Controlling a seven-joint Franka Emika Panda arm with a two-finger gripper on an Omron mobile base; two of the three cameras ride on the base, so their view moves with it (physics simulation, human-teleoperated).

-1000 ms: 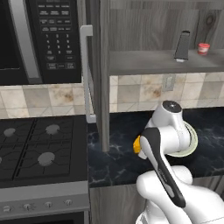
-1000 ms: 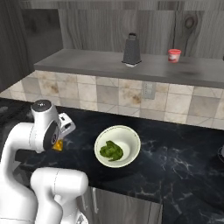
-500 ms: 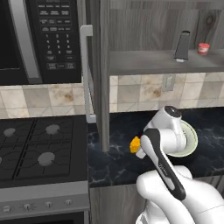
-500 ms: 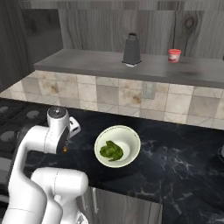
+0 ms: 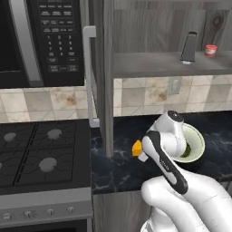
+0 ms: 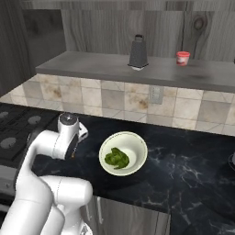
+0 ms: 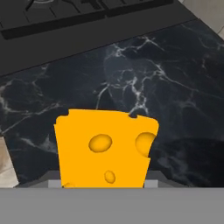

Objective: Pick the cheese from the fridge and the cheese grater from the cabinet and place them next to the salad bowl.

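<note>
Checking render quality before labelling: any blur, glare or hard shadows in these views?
Left base view: soft and low-resolution, microwave keypad unreadable. Right base view: even light, faint shadow under the salad bowl, no glare. Hand view: cheese sharp and flatly lit; a soft dark patch on the counter beside it.

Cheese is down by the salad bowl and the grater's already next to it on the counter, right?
Neither one. The cheese is still in my gripper, and the cheese grater is on the cabinet shelf, as the right base view shows.

Glossy black marble counter [image 7: 144,74], wood-grain cabinet [image 6: 137,23]
</note>
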